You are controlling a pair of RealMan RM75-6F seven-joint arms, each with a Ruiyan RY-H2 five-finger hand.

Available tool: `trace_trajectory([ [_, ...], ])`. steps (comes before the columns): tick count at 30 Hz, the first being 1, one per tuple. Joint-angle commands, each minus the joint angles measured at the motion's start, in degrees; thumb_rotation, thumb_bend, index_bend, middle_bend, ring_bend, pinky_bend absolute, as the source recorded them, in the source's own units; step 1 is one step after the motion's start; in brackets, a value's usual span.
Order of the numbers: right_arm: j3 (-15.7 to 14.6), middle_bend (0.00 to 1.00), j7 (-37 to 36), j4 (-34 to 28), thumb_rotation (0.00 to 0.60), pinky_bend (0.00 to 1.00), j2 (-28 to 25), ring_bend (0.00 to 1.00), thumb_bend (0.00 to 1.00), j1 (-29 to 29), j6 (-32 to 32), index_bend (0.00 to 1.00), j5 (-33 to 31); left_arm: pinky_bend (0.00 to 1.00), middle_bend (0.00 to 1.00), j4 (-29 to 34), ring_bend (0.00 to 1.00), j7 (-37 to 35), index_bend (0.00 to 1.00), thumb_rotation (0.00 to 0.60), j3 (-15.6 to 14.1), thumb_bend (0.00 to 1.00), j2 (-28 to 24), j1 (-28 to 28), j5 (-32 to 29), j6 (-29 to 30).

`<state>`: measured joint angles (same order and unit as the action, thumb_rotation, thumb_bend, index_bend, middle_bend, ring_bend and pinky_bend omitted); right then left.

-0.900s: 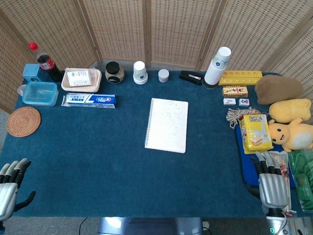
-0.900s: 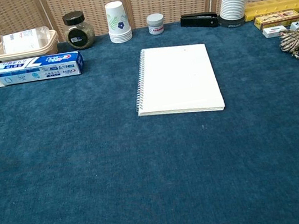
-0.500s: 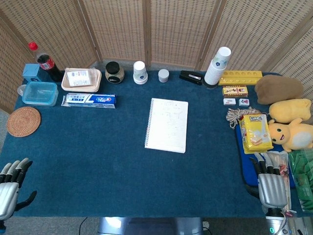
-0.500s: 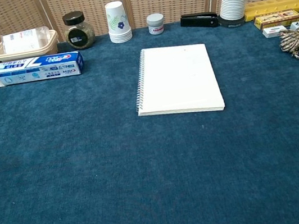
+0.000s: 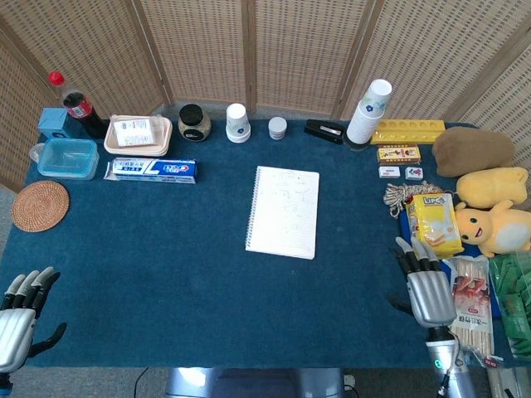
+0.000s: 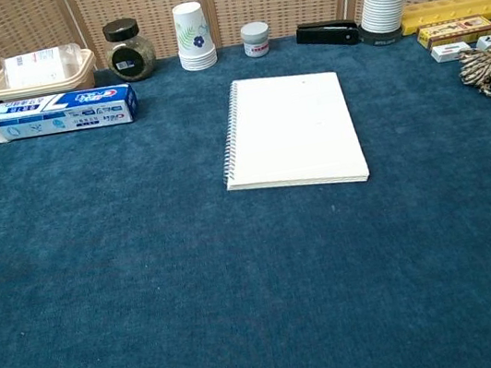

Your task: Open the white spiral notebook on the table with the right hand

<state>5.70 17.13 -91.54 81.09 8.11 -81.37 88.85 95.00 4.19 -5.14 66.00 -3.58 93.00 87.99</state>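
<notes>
The white spiral notebook lies closed and flat near the middle of the blue table, its spiral along the left edge; the chest view shows the notebook too. My right hand hovers open at the front right of the table, fingers apart and pointing away from me, well to the right of the notebook and nearer to me. My left hand is open at the front left corner, holding nothing. Neither hand shows in the chest view.
Along the back stand a toothpaste box, a jar, paper cups, a small pot, a stapler and a cup stack. A snack bag, rope, chopsticks pack and plush toys crowd the right side.
My right hand has moved left and slightly forward, off the blue tray area onto the table cloth, uncovering the chopsticks pack. The left hand barely shifted. The notebook has not moved.
</notes>
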Motion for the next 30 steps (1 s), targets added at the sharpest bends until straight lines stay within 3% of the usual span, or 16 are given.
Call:
trace_trajectory([
  [1, 2.3, 0.15, 1.9, 0.8, 0.600, 0.12, 2.7, 0.03, 0.16, 3.6, 3.3, 0.18, -0.6, 0.00, 0.07, 0.3, 0.01, 0.3, 0.12, 0.600, -0.1, 0.27, 0.1, 0.3, 0.3, -0.4],
  [9, 5.9, 0.15, 7.3, 6.0, 0.600, 0.12, 11.7, 0.03, 0.16, 11.1, 10.1, 0.17, -3.7, 0.00, 0.07, 0.8, 0.01, 0.9, 0.12, 0.600, 0.4, 0.27, 0.2, 1.4, -0.7, -2.1],
  [17, 6.7, 0.15, 10.2, 14.5, 0.600, 0.12, 20.8, 0.03, 0.16, 17.2, 14.7, 0.17, -5.9, 0.00, 0.07, 0.2, 0.01, 0.2, 0.12, 0.600, 1.0, 0.27, 0.6, 2.5, -1.9, -3.9],
  [30, 6.8, 0.15, 8.0, 25.0, 0.600, 0.12, 26.6, 0.03, 0.16, 22.5, 17.1, 0.16, -6.5, 0.00, 0.07, 1.1, 0.01, -0.3, 0.12, 0.600, 1.4, 0.27, -1.1, 2.2, 0.5, -0.2],
])
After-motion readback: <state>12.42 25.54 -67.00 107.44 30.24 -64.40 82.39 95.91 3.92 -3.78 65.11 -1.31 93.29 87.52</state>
